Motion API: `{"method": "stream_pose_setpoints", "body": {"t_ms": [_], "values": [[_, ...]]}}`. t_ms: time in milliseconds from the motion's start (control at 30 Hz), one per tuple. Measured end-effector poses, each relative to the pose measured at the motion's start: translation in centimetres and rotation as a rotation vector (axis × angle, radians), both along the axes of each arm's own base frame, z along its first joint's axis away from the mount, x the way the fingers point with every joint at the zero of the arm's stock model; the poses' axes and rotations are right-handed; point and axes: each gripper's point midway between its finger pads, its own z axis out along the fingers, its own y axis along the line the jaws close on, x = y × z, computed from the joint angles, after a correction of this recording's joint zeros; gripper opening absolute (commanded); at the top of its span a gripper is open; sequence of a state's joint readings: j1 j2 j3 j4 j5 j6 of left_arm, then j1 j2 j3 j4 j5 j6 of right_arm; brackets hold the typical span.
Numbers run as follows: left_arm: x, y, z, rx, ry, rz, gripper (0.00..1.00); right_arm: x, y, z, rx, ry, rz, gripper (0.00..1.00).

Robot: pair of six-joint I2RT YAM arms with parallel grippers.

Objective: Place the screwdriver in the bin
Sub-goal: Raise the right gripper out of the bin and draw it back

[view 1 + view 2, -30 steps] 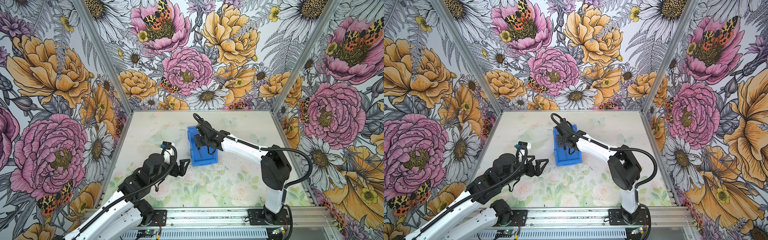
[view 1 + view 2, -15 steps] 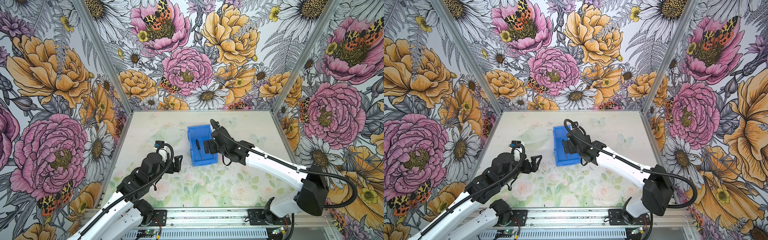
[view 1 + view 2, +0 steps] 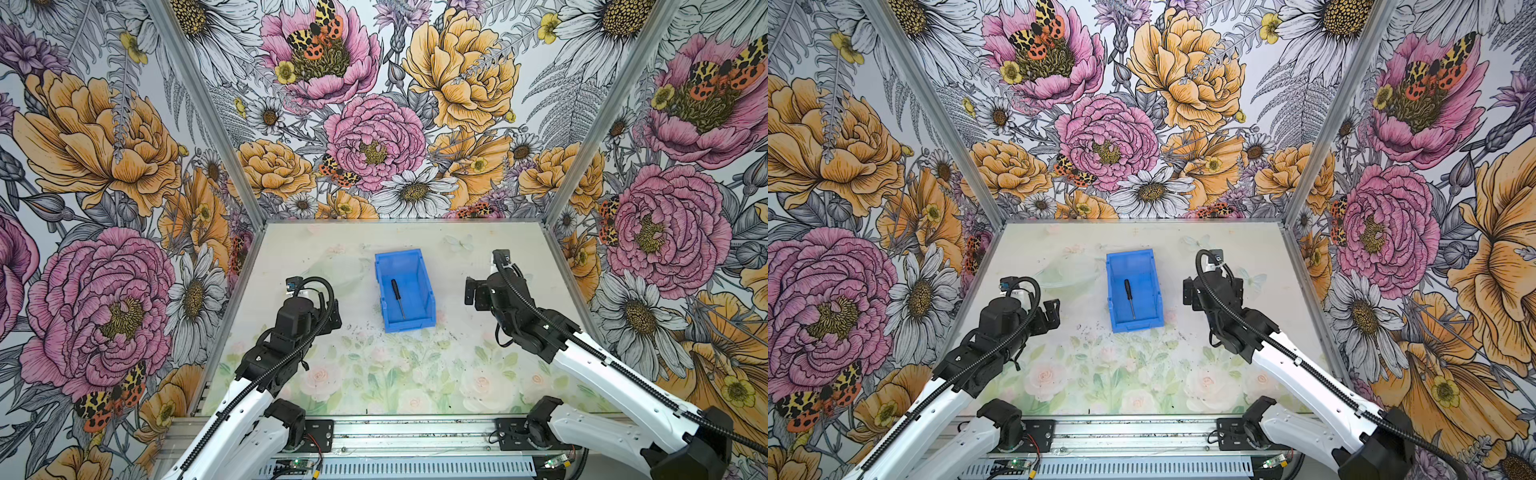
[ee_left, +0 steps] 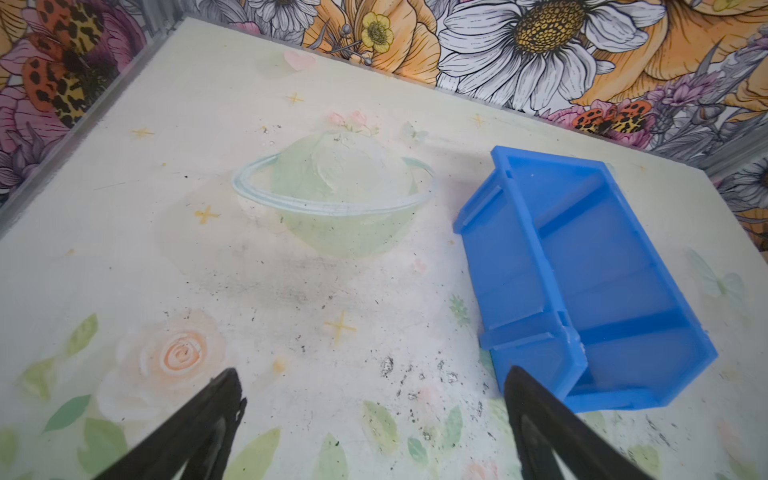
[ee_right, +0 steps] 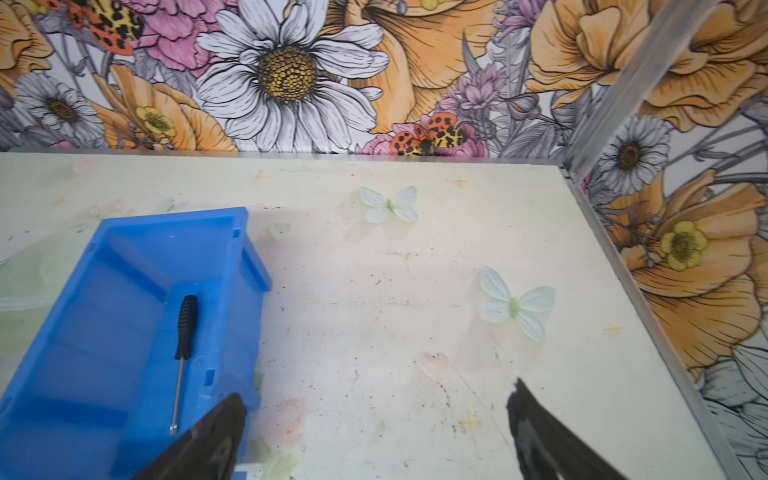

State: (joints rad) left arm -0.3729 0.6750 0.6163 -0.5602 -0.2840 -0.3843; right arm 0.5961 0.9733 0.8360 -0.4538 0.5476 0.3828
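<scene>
Mid-frame, your screwdriver (image 3: 397, 298) lies lengthwise in the bin (image 3: 427, 291) between left tool (image 4: 372, 374) and right tool (image 5: 376, 395), both spread apart, empty

Counting 1 bin (image 3: 397, 261), sitting on 1 table (image 3: 374, 374). 1 screwdriver (image 3: 397, 297) is lying inside the bin. 2 arms are showing in both top views: 1 left arm (image 3: 249, 399) on the bin's left, 1 right arm (image 3: 602, 365) on its right. 2 grippers, 1 per arm: left gripper (image 4: 374, 386), right gripper (image 5: 376, 399).
</scene>
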Motion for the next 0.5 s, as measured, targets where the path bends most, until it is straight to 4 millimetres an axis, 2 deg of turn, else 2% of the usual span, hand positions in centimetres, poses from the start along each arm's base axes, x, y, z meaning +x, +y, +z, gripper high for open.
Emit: {"method": "stream_pose_setpoints", "body": {"t_ms": [133, 300, 500], "values": [[0.3, 1.4, -0.4, 0.023, -0.024, 0.039, 0.99, -0.4, -2.4, -1.2, -0.034, -0.022, -0.041, 0.99], [-0.3, 1.8, -0.4, 0.032, -0.063, 0.039, 0.99, -0.9, -3.6, -3.2, -0.07, -0.028, -0.046, 1.0], [-0.8, 2.0, 0.3, 0.016, -0.119, 0.043, 0.99, -1.1, -4.6, -3.9, -0.067, -0.058, -0.061, 1.0]]}}
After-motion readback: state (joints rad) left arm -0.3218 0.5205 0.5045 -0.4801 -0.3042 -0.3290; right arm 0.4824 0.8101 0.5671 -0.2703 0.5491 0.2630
